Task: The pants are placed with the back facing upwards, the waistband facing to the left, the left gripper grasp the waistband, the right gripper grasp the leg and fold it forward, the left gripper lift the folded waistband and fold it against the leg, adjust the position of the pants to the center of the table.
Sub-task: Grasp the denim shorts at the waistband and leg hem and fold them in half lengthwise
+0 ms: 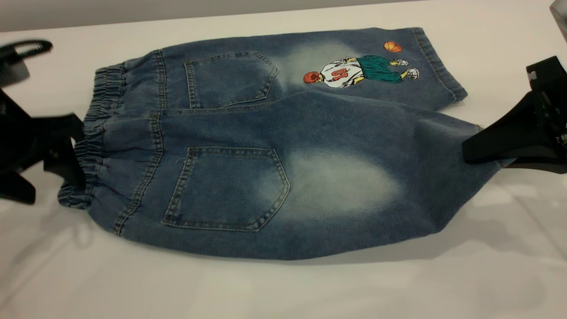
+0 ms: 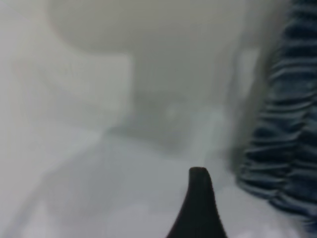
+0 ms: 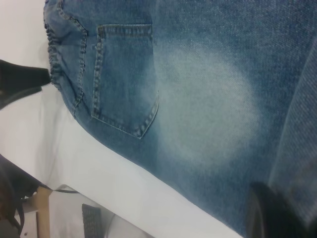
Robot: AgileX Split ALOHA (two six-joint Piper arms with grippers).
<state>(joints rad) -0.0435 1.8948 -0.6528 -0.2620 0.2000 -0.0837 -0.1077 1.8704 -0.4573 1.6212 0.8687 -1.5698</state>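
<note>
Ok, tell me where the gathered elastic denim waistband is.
In the exterior view the gathered elastic denim waistband lies at the blue pants' left end, against the black left hand.

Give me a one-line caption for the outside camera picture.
Denim pants lie back-up on a white table, the left end effector at the waistband, the right end effector at a leg hem.

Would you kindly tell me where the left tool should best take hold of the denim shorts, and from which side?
Grip the gathered elastic waistband at its near half, approaching from the exterior view's left: that ruched edge faces the left tool and bunches thick enough to pinch.
</note>
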